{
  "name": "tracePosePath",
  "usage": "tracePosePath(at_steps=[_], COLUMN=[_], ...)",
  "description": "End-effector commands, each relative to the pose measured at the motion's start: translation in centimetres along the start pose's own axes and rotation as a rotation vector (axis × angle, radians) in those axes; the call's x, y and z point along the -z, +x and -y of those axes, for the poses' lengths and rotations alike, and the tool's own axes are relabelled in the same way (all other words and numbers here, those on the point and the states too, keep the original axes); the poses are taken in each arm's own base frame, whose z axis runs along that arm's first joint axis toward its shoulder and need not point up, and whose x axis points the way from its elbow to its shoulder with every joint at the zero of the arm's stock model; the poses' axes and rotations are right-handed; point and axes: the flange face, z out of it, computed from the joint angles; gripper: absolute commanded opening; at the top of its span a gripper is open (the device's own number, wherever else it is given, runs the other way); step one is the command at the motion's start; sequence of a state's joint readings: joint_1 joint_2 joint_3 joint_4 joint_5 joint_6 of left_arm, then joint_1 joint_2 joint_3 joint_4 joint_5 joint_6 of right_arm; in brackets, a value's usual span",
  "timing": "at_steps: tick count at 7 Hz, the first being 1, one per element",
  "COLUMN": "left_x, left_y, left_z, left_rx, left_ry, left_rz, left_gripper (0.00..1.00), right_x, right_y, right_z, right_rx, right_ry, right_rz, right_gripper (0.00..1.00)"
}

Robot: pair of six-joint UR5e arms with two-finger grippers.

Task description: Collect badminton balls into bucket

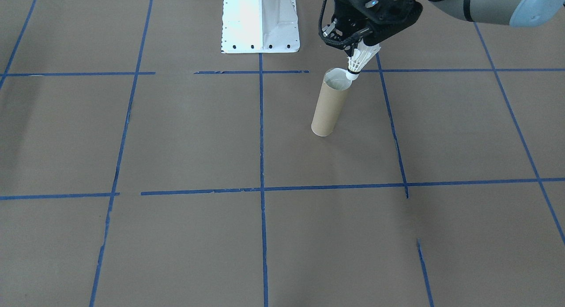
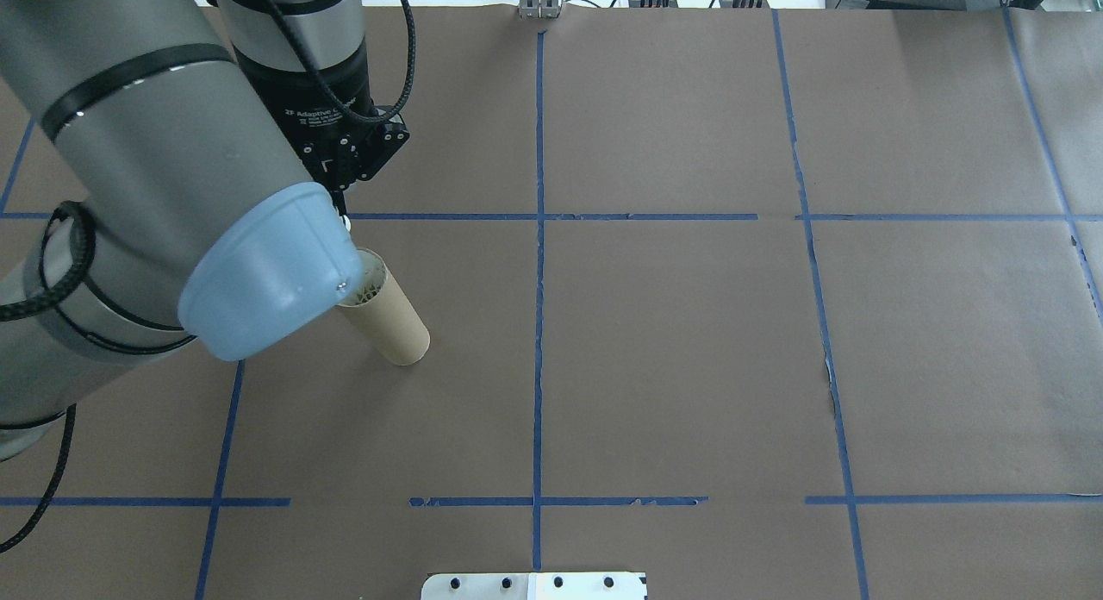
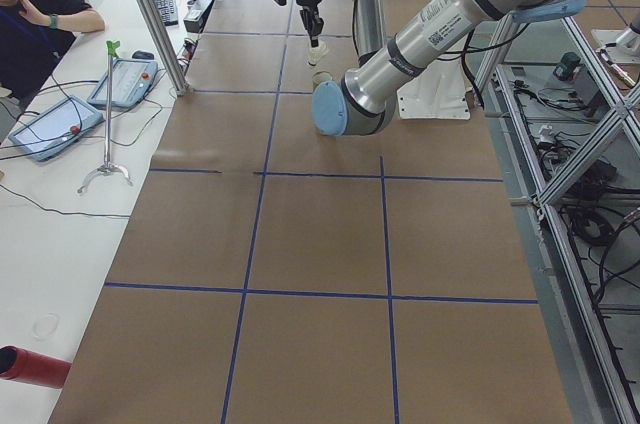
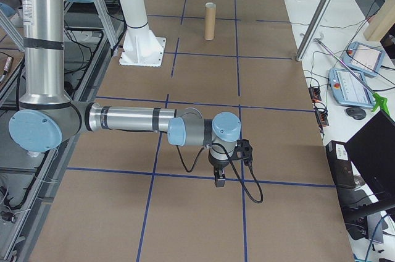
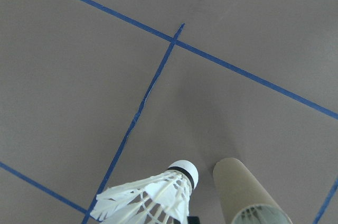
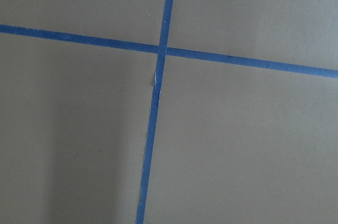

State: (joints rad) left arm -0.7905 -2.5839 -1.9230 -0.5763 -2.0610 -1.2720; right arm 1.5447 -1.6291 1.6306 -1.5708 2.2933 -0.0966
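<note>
Pincer on my left arm is clamped on the feathered skirt of the shuttlecock, cork tip pointing down. I judge the task almost finished: the cork hangs at the rim of the tube, beside the mouth rather than squarely over it, so what is left is a small sideways shift, then the release. The tube stands upright on the tabletop, its pale inner wall showing; feathers of another shuttlecock show inside. My count is at least two shuttlecocks, one tube, none loose on the brown paper. Farther off, my right pincer hangs low over a blue tape line; I cannot tell whether it is apart or together.
</note>
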Motion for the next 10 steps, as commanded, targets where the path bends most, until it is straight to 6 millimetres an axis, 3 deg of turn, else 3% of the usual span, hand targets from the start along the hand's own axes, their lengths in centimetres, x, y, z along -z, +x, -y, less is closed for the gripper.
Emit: tracePosePath(at_steps=[1,5,6,7,9,10], left_x=[-1.6,-4.7,-4.8,-4.8,-3.3,-2.6], left_y=[1.4,1.7,1.6,1.3,0.4,-1.4], left_z=[-0.3,-0.7,-0.6,-0.4,-0.8,-1.2], left_rx=[-0.004,-0.013,-0.023,-0.030,-0.137,-0.177], left_ry=[-0.014,-0.027,-0.026,0.002,0.025,0.038], left_rz=[0.041,0.094,0.096,0.098,0.040,0.004], left_gripper=[0.00,0.00,0.08,0.99,1.00,1.00], right_x=[0.0,0.0,0.0,-0.1,-0.1,0.0], right_y=[0.0,0.0,0.0,0.0,0.0,0.0], right_z=[0.0,0.0,0.0,0.0,0.0,0.0], right_rx=[0.000,0.000,0.000,-0.001,0.001,0.000], right_ry=[0.000,0.000,0.000,-0.001,-0.001,0.000], right_rz=[0.000,0.000,0.000,0.000,0.000,0.000], right_gripper=[1.00,1.00,1.00,1.00,1.00,1.00])
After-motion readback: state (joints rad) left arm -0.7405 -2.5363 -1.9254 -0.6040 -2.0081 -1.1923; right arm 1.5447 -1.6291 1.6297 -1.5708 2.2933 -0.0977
